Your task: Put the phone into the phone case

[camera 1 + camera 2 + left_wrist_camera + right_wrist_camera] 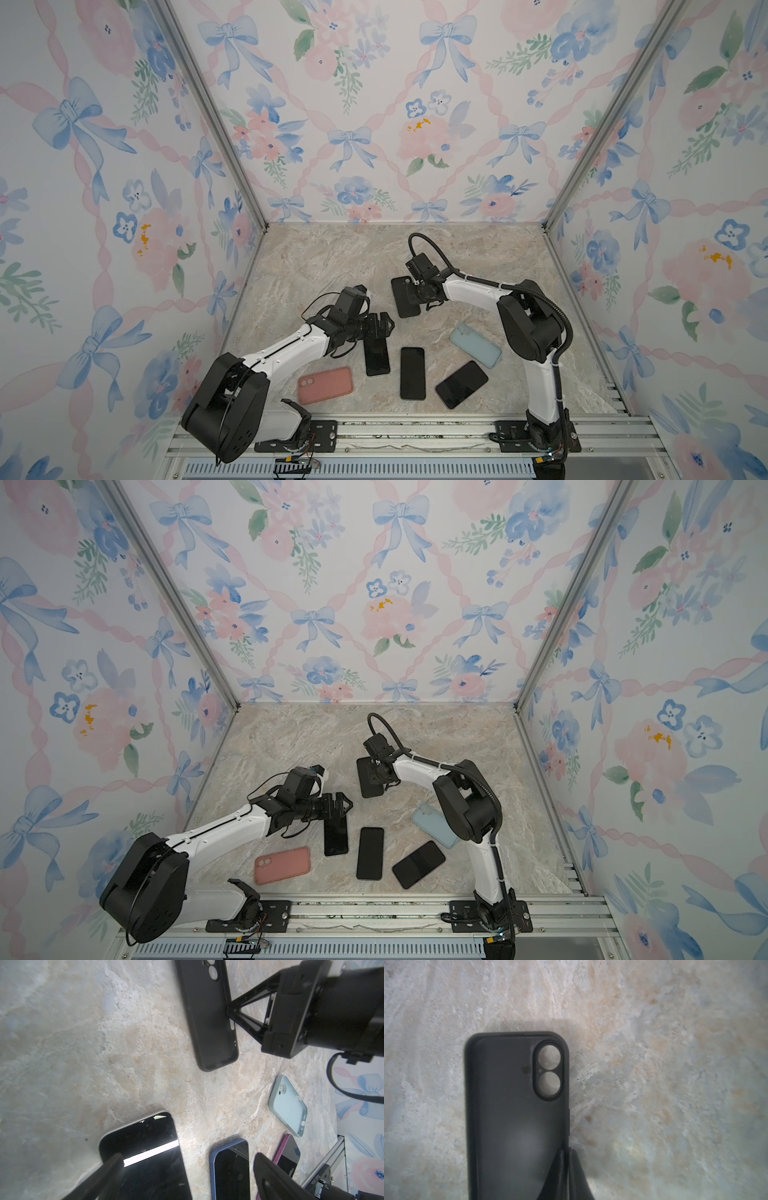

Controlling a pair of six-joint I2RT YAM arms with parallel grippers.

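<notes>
— What is lying at the far left?

— A pink case [325,385], rounded and matte, is resting on the marbled, stone-look table [316,266]. Just beside it the left claw [189,1155] is hanging spread wide over the white-edged phone [149,1163]. The phone's glossy dark glass is facing up, and one finger is covering a corner of it.

— And further right?

— A blue-edged phone [412,373] is lying flat near it. Behind that, the black case [401,305], matte with two round lens holes, is lying hollow side up toward the back of the table. The right claw [567,1152] is pinching its side wall, it seems, though that close view is blurred.

— Is anything crowding in?

— A purple-edged phone [461,384] is lying at a slant. A pale blue case [476,345] is sitting just behind it, close by the right arm [469,291].
</notes>
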